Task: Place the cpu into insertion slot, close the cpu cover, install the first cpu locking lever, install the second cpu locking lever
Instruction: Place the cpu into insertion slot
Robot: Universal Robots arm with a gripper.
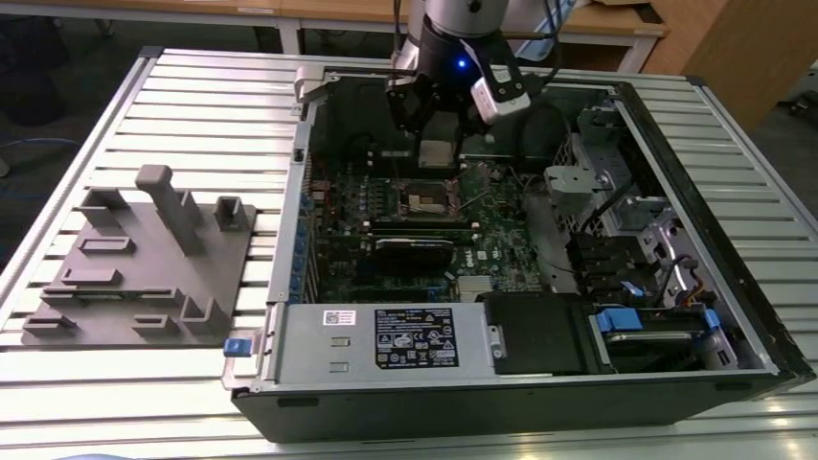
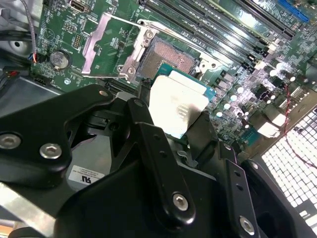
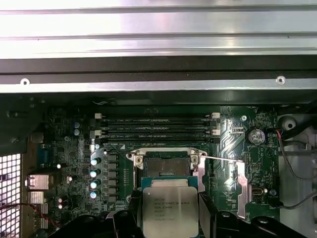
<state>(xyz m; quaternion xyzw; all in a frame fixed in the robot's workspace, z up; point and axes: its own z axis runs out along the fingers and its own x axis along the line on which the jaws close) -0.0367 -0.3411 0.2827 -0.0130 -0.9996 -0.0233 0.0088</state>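
**Gripper [image 1: 438, 142] clamps the cpu [image 1: 436, 153] above the bare slot [image 1: 428, 198]**

Exterior view: the gripper reaches down into an open case [image 1: 511, 412]. Its fingers are closed on the cpu, which lies flat between them. The slot sits on the board below the fingertips, apart from the cpu and uncovered. The case lies on its side on a slatted metal table [image 1: 192, 86]. Off to one side of the gripper, at the exterior view's left, a grey fixture [image 1: 141, 278] rests on the slats, well apart from the case. Wooden desks [image 1: 614, 29] stand beyond the arm.

Second wrist view: black fingers [image 2: 205, 131] pinch the cpu [image 2: 177, 106] by two opposite edges, its silver top facing the camera. Just past the cpu's free edge lies the slot [image 2: 171, 57], its dark centre exposed. The cover [image 2: 106, 44] is swung open on one side of the slot. The memory slots [image 2: 233, 29] run along the other side.

First wrist view: the cpu [image 3: 170, 210] sits between the fingers [image 3: 208, 215], with the slot [image 3: 167, 166] straight ahead of the fingertips, near. The cover [image 3: 241, 186] stands open beside the slot. The memory slots [image 3: 158, 126] lie farther out, then the case wall and the table's slats.
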